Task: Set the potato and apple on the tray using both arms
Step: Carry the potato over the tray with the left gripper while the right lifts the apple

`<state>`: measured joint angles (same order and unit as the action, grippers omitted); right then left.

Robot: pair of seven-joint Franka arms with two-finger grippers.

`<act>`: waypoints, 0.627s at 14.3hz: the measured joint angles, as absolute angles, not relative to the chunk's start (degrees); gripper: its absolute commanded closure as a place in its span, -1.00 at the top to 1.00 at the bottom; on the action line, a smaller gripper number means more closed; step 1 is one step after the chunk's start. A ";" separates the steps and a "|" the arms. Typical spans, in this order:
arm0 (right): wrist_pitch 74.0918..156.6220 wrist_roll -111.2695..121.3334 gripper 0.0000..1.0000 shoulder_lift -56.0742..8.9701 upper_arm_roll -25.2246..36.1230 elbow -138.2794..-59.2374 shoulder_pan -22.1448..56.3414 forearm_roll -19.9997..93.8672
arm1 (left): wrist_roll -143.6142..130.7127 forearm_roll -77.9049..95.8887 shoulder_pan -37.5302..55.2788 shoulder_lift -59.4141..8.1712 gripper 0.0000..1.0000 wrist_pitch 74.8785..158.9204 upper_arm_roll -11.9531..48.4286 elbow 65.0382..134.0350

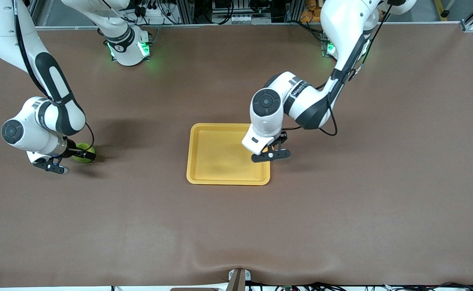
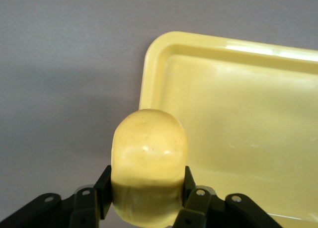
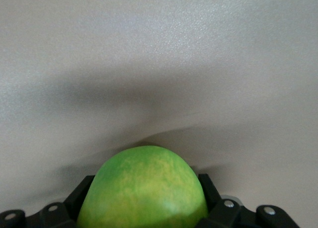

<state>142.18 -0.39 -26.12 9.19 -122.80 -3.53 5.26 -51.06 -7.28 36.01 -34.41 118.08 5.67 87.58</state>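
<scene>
The right end effector [image 3: 144, 215] clamps the green apple [image 3: 143, 188] above brown table [image 3: 159, 64].

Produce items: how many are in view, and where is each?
2. The potato is clamped in the left gripper over the tray edge; the apple sits on the table, gripped by the right gripper. None looks hidden.

White arms [image 1: 301, 101], black joints, green-lit bases

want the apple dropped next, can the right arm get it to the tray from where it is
Probably yes: the right gripper is shut on the apple, and only bare table lies between it and the tray.
</scene>
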 measured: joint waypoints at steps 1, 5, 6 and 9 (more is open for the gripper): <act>142.18 -0.36 -1.00 -26.13 9.16 -122.77 -3.47 5.26 | -52.06 -8.17 36.80 -35.18 -1.00 118.04 5.66 86.81; 140.93 -0.35 -1.00 -25.85 8.82 -122.04 -2.56 5.26 | -56.48 -12.84 39.74 -38.25 -1.00 118.02 5.63 84.14; 138.95 -0.35 -1.00 -25.58 8.82 -121.36 -2.37 5.26 | -56.62 -13.44 40.34 -39.03 -1.00 117.97 5.61 83.67; 132.53 -0.37 -1.00 -24.35 8.82 -118.60 -2.08 5.28 | -56.70 -18.87 41.38 -41.79 -1.00 117.84 5.59 83.30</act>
<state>132.53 -0.37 -24.35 8.82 -118.60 -2.08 5.28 -56.70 -18.87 41.38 -41.79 117.84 5.59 83.30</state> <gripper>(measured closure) 0.115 0.436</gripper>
